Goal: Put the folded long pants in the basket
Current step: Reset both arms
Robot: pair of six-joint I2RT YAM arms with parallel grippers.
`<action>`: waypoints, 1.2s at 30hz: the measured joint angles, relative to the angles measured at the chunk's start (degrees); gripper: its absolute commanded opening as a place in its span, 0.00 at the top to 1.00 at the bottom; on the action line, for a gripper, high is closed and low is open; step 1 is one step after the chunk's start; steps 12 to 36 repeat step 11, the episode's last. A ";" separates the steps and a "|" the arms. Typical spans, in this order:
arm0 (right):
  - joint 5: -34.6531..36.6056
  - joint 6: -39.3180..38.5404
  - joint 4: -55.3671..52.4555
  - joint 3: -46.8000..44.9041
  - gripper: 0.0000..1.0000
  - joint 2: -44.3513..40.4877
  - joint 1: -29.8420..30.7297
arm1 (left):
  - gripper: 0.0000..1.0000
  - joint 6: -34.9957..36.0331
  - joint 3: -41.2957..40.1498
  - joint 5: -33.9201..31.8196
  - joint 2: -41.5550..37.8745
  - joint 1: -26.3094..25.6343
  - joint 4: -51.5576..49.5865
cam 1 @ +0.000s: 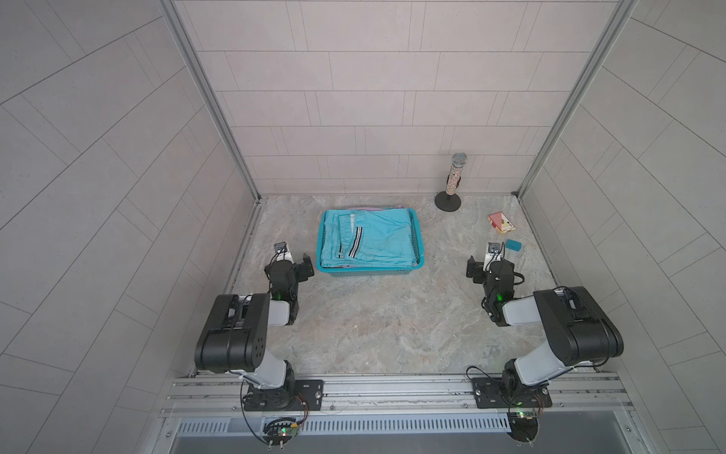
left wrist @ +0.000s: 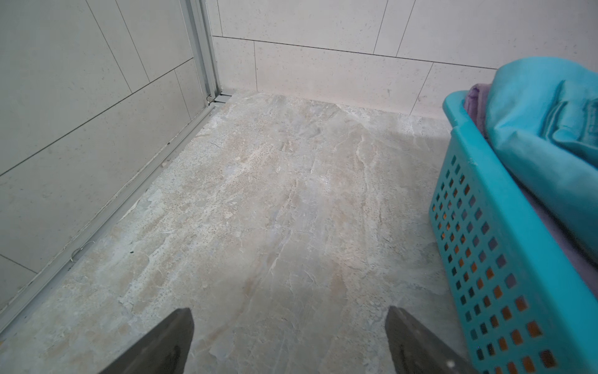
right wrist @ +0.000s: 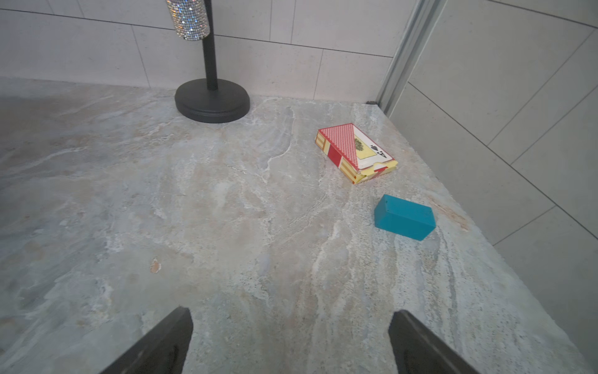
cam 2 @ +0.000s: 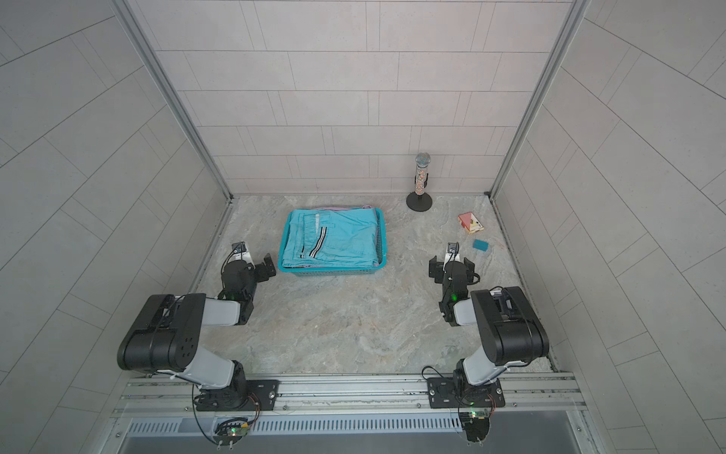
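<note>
The turquoise striped pants [cam 1: 373, 239] top the pile in the lattice basket [cam 1: 369, 272], flanked by the left gripper [left wrist: 289, 323] and right gripper [right wrist: 291, 320], both spread wide and empty.

The turquoise pants [cam 1: 377, 239] are matt cloth, the basket [left wrist: 485, 252] smooth perforated plastic, the worktop [cam 1: 373, 322] matt veined stone, the microphone [cam 1: 455, 175] glittery.

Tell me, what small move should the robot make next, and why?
Probably just rest both arms, since nothing seems to remain to be moved. The turquoise pants lie on top in the basket, with lilac pants under them and orange cloth showing through the lattice; anything lower is hidden. No cloth lies on the table, and the left gripper and right gripper stand open and empty.
</note>
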 measured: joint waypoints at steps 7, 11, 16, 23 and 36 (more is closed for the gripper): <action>-1.81 -0.20 -0.98 1.84 0.00 -0.04 -0.26 | 0.00 0.00 0.00 0.07 0.00 -0.02 -0.02; -2.99 -0.13 -1.57 2.40 0.00 -0.04 -0.87 | 0.00 0.00 0.00 0.07 0.00 0.00 -0.02; -2.99 -0.13 -1.57 2.40 0.00 -0.04 -0.87 | 0.00 0.00 0.00 0.07 0.00 0.00 -0.02; -2.99 -0.13 -1.57 2.40 0.00 -0.04 -0.87 | 0.00 0.00 0.00 0.07 0.00 0.00 -0.02; -2.99 -0.13 -1.57 2.40 0.00 -0.04 -0.87 | 0.00 0.00 0.00 0.07 0.00 0.00 -0.02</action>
